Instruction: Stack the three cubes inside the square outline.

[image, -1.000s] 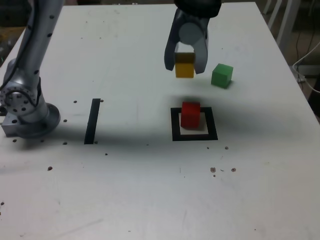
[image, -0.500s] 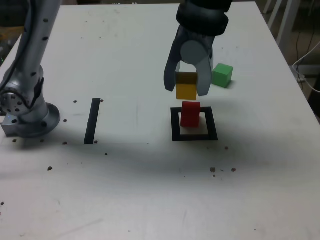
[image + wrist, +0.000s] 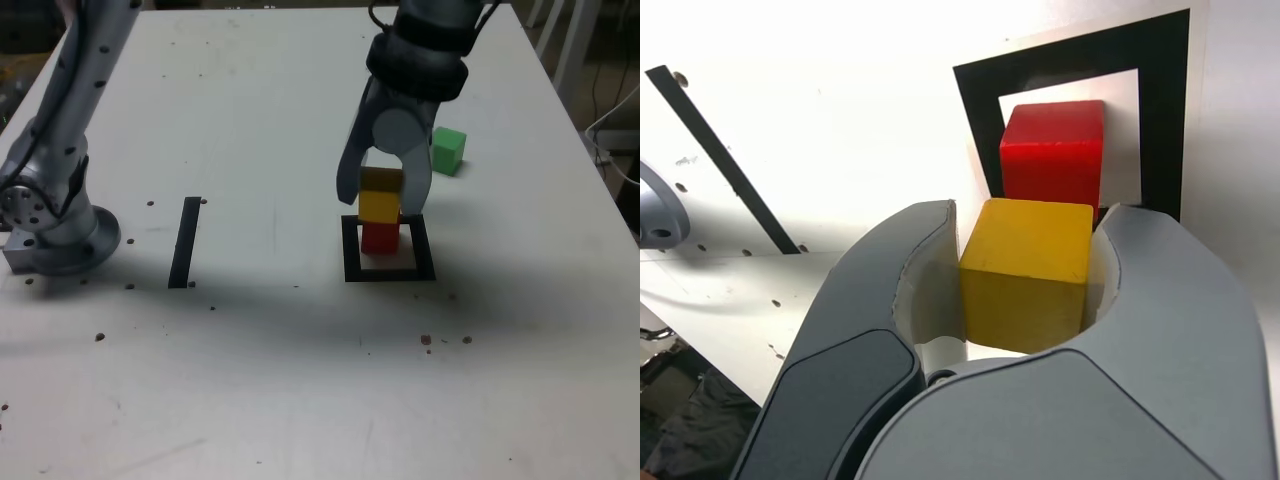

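Now the gripper [image 3: 384,207] clamps the yellow cube [image 3: 379,202] between both fingers, directly above the red cube [image 3: 378,238] inside the square outline [image 3: 351,250]; green cube [image 3: 447,151] sits far right.

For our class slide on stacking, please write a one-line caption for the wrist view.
Pincer grips the yellow cube just over the red cube inside the square outline.

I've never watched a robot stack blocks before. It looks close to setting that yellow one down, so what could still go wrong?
The small matte yellow cube, clamped in the grey gripper, may not sit squarely over the small matte red cube inside the black tape square outline. Released off-centre, it could slide off.

The jaws are just above the red cube, so lowering them might nudge it.
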Action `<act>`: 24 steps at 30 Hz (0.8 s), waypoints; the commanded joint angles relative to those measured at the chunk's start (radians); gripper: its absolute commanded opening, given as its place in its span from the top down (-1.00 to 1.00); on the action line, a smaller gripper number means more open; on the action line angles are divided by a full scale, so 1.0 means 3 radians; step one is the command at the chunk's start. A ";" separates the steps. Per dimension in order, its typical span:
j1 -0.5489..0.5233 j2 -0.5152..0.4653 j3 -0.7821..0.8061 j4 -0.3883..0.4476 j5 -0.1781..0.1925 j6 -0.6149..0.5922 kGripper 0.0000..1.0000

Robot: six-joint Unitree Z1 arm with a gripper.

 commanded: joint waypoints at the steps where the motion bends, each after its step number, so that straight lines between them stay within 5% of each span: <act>1: 0.0001 0.0033 -0.0017 0.0051 -0.0004 0.0003 0.44; 24: 0.0067 0.0153 -0.0005 -0.0027 0.0029 0.0026 0.44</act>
